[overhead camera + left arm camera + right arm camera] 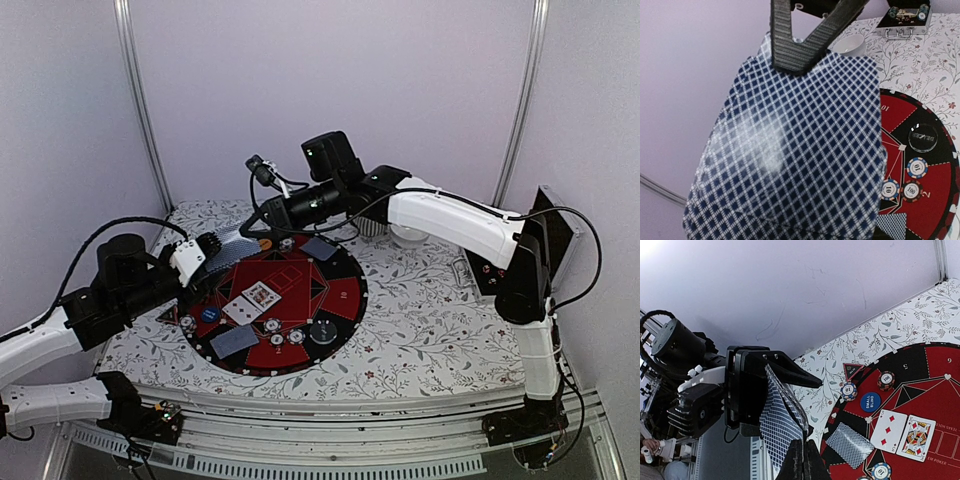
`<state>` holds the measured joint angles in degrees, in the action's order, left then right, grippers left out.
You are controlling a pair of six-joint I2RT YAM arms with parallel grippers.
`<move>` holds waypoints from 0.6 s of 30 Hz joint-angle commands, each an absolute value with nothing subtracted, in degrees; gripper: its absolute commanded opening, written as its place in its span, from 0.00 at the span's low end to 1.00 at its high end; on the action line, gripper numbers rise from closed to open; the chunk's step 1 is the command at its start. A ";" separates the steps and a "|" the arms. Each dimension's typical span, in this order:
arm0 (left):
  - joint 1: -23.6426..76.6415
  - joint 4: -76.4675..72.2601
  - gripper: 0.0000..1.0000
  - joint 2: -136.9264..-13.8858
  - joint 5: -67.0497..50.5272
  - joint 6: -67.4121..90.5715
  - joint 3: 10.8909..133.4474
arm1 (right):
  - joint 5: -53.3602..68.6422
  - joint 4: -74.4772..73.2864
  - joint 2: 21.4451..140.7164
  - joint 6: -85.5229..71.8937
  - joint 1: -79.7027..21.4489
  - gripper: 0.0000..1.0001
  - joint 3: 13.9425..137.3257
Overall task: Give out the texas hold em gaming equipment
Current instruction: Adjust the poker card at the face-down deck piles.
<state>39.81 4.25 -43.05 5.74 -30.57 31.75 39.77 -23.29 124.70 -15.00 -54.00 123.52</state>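
The left gripper point(796, 60) is clamped on a deck of playing cards point(790, 160) with blue-and-white lattice backs, held in the air over the far-left edge of the round poker mat point(342, 296). The right gripper point(802, 462) has its fingertips pressed together at the deck's free end and seems to nip a single card point(782, 432) that bows away from the rest.

The step in hand looks like peeling off one card to deal. It goes best if the right gripper pulls along the card's plane, slowly enough that the cards beneath stay put, while the left arm holds firm. A lift clear of the deck before swinging toward an empty seat on the mat would avoid dragging a second card.

A face-down card point(850, 445) already lies near the mat's left edge, beside two face-up cards, a diamonds card point(888, 427) and a court card point(917, 432).

Readable writing: a blue button says "SMALL BLIND" point(870, 401); chips read "10" point(849, 390) and "100" point(886, 380); a clear disc point(923, 136) seems to read "DEALER"; the mat shows "5", "6" and "EM POKER".
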 commanded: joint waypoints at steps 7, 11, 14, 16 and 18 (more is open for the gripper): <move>40.16 1.54 0.54 -42.71 4.13 -30.66 32.02 | 39.18 -30.53 123.14 -7.03 -54.53 0.01 123.99; 40.15 1.58 0.54 -42.79 3.89 -30.60 31.92 | 38.30 -30.54 124.63 -6.63 -55.64 0.01 126.46; 40.17 1.54 0.54 -42.93 3.36 -30.53 32.03 | 36.25 -29.98 125.41 -7.04 -56.03 0.01 127.40; 40.10 1.66 0.54 -43.15 2.66 -30.10 32.06 | 34.79 -28.84 126.14 -8.81 -56.08 0.01 127.73; 40.19 1.67 0.54 -43.11 1.37 -29.24 32.39 | 33.46 -27.96 127.01 -10.59 -56.09 0.01 128.34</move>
<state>39.81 3.86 -43.09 4.91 -30.39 31.75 36.86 -29.82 124.55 -8.23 -54.87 126.17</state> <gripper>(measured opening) 0.540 0.016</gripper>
